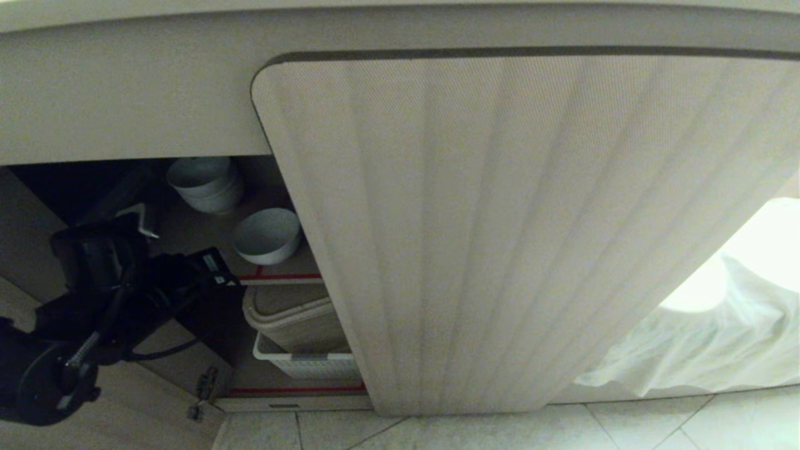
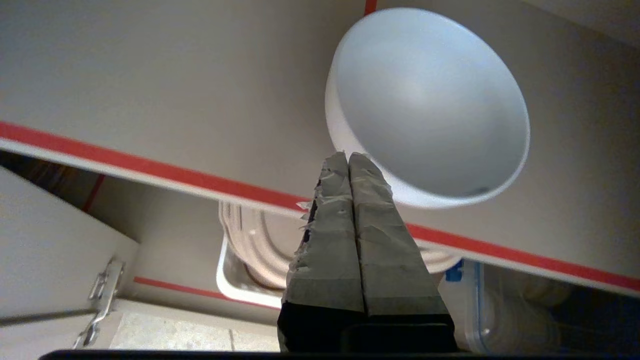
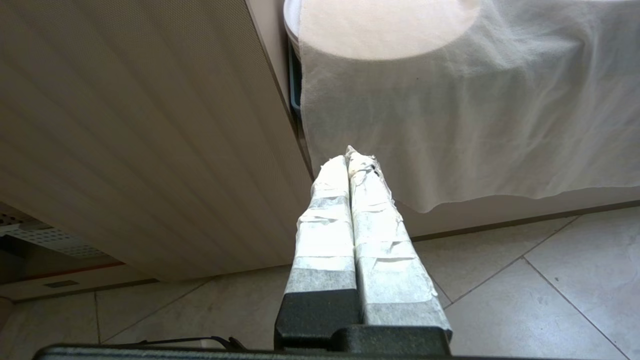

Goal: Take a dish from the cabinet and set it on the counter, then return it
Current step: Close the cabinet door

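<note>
The dish [image 1: 267,235] is a small white bowl standing alone on the cabinet's upper red-edged shelf [image 2: 150,165], near its front edge. In the left wrist view my left gripper [image 2: 348,156] is shut with nothing between its taped fingers, its tips just short of the dish [image 2: 430,105] at the rim's near side. My left arm [image 1: 106,281] reaches into the open cabinet [image 1: 125,106] from the lower left. My right gripper [image 3: 348,156] hangs shut and empty over the floor beside the fluted door [image 3: 140,135]. The counter's top is out of view.
A stack of white bowls [image 1: 206,182] sits further back on the same shelf. Below are a white basket with beige lids [image 1: 300,331] and a clear tub [image 2: 505,315]. The open left door and hinge [image 2: 102,295] stand close. A white cloth [image 1: 706,331] hangs at right.
</note>
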Motion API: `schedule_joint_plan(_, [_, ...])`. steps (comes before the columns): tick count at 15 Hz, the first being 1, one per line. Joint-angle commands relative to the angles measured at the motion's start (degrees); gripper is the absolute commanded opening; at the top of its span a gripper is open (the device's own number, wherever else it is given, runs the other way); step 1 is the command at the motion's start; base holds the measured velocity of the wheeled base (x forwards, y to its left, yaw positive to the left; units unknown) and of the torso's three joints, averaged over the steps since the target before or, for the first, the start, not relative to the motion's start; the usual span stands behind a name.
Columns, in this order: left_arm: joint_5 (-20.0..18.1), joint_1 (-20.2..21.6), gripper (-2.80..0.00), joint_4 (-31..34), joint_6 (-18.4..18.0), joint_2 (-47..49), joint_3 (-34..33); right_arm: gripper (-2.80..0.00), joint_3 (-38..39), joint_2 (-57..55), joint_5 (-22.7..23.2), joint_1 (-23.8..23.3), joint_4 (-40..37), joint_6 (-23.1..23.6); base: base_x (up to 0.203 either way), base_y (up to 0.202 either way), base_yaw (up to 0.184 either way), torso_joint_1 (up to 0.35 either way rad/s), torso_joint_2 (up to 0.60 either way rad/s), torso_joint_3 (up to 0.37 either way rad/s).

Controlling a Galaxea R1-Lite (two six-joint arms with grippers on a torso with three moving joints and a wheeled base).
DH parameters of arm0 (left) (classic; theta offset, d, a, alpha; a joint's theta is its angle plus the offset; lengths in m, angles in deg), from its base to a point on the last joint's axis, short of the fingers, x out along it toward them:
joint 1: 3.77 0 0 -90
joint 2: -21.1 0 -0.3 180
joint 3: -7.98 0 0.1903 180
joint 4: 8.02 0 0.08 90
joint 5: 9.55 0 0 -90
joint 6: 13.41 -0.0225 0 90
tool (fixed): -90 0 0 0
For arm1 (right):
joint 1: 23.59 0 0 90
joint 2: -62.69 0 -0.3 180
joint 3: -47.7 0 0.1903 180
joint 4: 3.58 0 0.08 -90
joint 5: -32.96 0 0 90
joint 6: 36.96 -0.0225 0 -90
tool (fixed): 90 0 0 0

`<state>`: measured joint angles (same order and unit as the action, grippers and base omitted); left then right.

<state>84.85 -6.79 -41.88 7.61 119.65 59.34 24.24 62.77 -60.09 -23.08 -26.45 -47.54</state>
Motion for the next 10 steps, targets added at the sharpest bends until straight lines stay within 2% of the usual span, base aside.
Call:
schedule_joint_plan(1, [0.1,0.0,-2.80,-0.3,0.2,-2.4,-1.6,-2.80,0.0,-0.1,0.0,0.0,0.0,-0.1,0.000,0.000,0.000,0.000,0.00,0.000])
schedule_joint_plan(10, [0.1,0.0,-2.80,-0.2,0.1,-11.6,-11.9,-2.80,0.0,-0.1,0.0,0.0,0.0,-0.1,0.000,0.000,0.000,0.000,0.00,0.000])
